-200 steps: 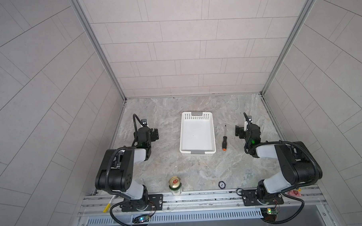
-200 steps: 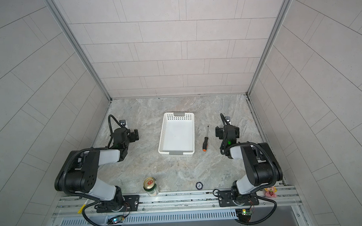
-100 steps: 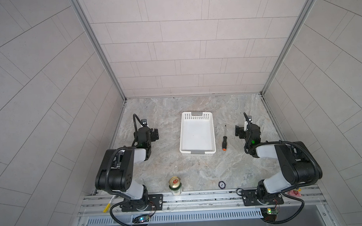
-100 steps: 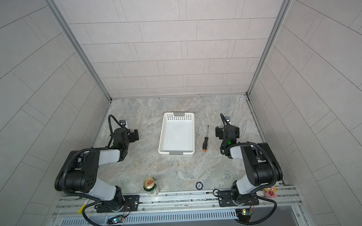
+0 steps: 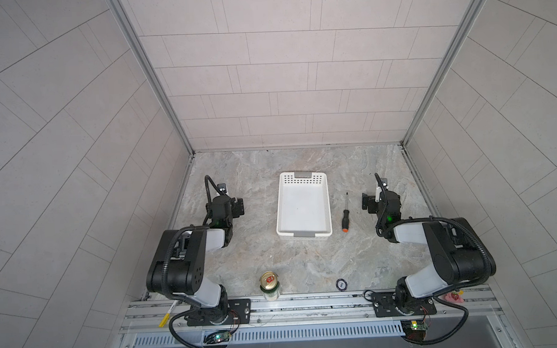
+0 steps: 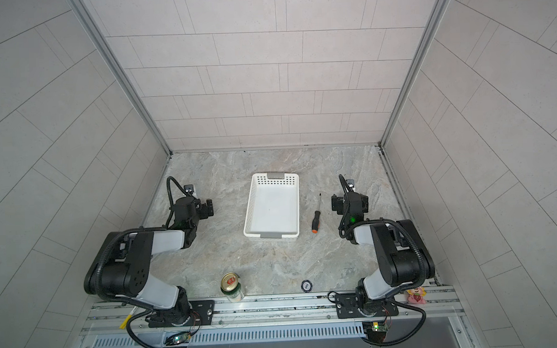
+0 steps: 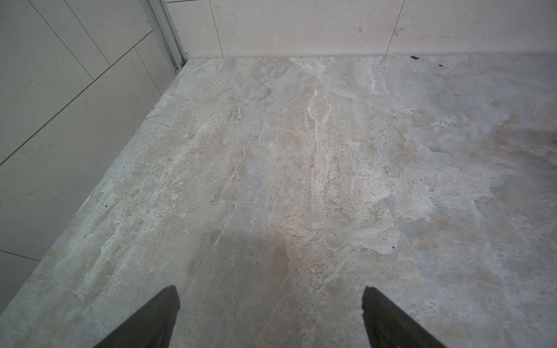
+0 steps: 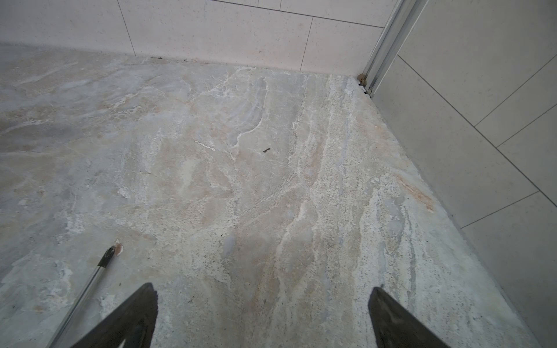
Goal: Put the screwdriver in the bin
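Note:
The screwdriver point(image 5: 345, 214) point(image 6: 316, 215) lies flat on the marble table just right of the bin, its orange cap toward the front. The bin point(image 5: 304, 209) point(image 6: 273, 210) is a white perforated basket in mid-table with nothing in it. My right gripper point(image 5: 381, 200) point(image 6: 350, 201) point(image 8: 263, 293) rests low, right of the screwdriver, open and holding nothing. In the right wrist view the screwdriver's shaft tip point(image 8: 102, 263) lies just outside one finger. My left gripper point(image 5: 224, 206) point(image 6: 192, 208) point(image 7: 271, 296) sits left of the bin, open over bare table.
A drinks can point(image 5: 269, 285) point(image 6: 231, 286) stands at the front edge, with a small black disc point(image 5: 340, 284) point(image 6: 305, 285) to its right. A yellow-capped pen point(image 5: 166, 315) and a pink toy point(image 5: 453, 296) lie on the front rail. Tiled walls close three sides.

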Available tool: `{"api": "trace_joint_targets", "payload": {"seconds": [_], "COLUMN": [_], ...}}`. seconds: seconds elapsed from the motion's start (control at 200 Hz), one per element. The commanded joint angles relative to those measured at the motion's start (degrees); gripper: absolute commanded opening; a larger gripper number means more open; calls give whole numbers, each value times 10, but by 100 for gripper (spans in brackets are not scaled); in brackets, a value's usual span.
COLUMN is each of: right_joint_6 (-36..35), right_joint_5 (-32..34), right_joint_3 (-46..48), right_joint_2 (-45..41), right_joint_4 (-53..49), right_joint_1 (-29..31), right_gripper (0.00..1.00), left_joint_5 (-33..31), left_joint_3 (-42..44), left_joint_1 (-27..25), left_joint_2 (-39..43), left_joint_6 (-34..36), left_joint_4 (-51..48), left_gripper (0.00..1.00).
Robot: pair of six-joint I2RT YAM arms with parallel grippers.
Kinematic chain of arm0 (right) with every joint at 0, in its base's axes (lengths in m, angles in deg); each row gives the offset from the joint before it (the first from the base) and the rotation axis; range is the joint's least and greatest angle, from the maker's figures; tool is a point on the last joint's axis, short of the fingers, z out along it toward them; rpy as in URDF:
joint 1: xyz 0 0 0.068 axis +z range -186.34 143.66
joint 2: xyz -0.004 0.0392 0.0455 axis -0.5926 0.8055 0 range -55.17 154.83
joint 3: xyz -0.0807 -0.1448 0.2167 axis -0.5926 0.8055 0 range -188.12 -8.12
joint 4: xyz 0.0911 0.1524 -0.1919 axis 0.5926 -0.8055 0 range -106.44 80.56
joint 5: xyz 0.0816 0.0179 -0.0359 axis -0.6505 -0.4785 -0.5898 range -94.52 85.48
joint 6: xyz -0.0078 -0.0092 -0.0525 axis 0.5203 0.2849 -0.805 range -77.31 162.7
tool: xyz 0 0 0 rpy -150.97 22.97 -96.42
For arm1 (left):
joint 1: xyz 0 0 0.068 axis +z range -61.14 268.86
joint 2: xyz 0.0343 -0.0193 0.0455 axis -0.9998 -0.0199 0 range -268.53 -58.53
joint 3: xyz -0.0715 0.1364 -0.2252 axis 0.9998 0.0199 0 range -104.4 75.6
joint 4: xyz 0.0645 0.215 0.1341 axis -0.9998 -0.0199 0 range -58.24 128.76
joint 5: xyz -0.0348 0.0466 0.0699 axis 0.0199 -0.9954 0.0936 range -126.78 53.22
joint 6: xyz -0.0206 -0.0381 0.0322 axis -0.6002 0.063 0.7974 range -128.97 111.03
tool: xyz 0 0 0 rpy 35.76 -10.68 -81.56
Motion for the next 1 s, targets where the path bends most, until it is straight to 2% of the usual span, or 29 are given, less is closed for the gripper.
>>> {"api": "trace_joint_targets", "payload": {"seconds": [0.0,0.065,0.11,0.22,0.27,0.405,0.495,0.55,0.611,0.651,0.711,0.781,0.996], "right_joint_6": [-6,-6,-6,-6,-7,-6,0,9,35,56,69,93,126], "right_joint_5": [-1,-2,-2,-2,-2,-1,11,25,43,50,46,47,75], "right_joint_3": [-6,-6,-5,-5,-5,-3,-6,-26,-75,-102,-107,-107,-181], "right_joint_2": [-6,-7,-7,-7,-7,-8,-14,-40,-67,-78,-103,-145,-256], "right_joint_4": [-7,-7,-7,-7,-6,-4,-12,-69,-191,-247,-271,-300,-434], "right_joint_1": [2,0,0,1,0,0,0,-2,-4,-3,1,4,7], "right_gripper": [100,100,100,100,100,100,100,100,100,100,100,100,100], "left_joint_5": [-7,-11,-48,-169,-187,-160,-141,-98,-56,-53,-45,4,89], "left_joint_3": [-5,-5,-19,-151,-193,-275,-314,-328,-353,-372,-395,-408,-424], "left_joint_1": [-3,-6,-14,-40,-39,-40,-41,-34,-33,-32,-33,-38,-44], "left_joint_2": [8,8,18,54,60,118,162,185,197,198,198,197,186], "left_joint_6": [1,1,-5,-17,-30,-89,-54,-8,28,16,-30,-23,-26], "left_joint_4": [4,7,-18,-283,-353,-475,-503,-500,-536,-572,-617,-646,-658], "left_gripper": [100,100,100,100,100,100,100,100,100,100,100,100,100]}}
